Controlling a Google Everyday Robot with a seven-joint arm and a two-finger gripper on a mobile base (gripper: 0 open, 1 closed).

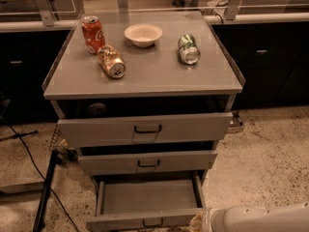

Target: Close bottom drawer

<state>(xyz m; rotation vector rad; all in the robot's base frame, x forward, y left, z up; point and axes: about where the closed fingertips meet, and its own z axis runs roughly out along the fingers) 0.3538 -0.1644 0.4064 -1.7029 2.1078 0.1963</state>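
The bottom drawer (145, 222) is the lowest and narrowest of three grey drawers. It is pulled far out and its empty inside shows. Its small dark handle is at the bottom edge of the view. My gripper (197, 222) is at the end of the white arm (256, 219) that comes in from the lower right. It is right beside the drawer's front right corner. Whether it touches the front panel is hidden.
The middle drawer (147, 162) and the top drawer (145, 128) also stand partly open. On the cabinet top (145, 76) are a red can (92, 33), a lying orange can (111, 62), a white bowl (143, 34) and a lying green can (189, 49). Cables and a black bar (44, 197) lie on the floor at the left.
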